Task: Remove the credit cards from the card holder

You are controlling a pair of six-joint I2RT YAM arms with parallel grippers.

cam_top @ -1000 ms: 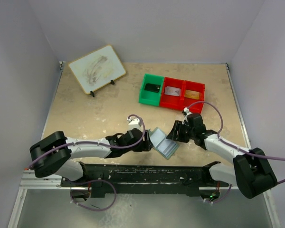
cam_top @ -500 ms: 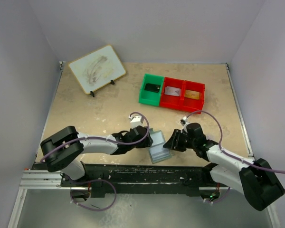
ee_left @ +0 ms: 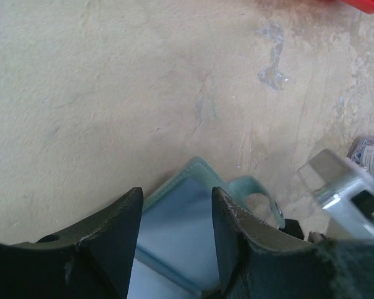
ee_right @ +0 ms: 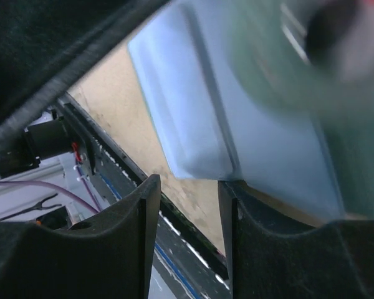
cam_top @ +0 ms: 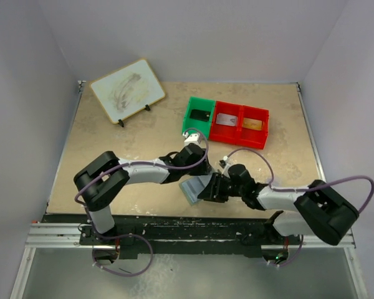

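Observation:
The card holder lies open on the table near the front edge, between the two grippers. In the left wrist view its pale blue-grey inside shows between my fingers, with its grey-green rim and loop strap beyond. My left gripper is open, its fingers standing over the holder. My right gripper is open at the holder's right edge; a pale blue panel sits just beyond its right fingertip. No card shows in the holder.
A green bin holding a black card and a red bin holding a grey and an orange card stand behind. A picture board on a stand is at the far left. The black front rail runs just below the holder.
The holder shifted left. The right gripper followed it left. The left wrist swung right and farther from the base.

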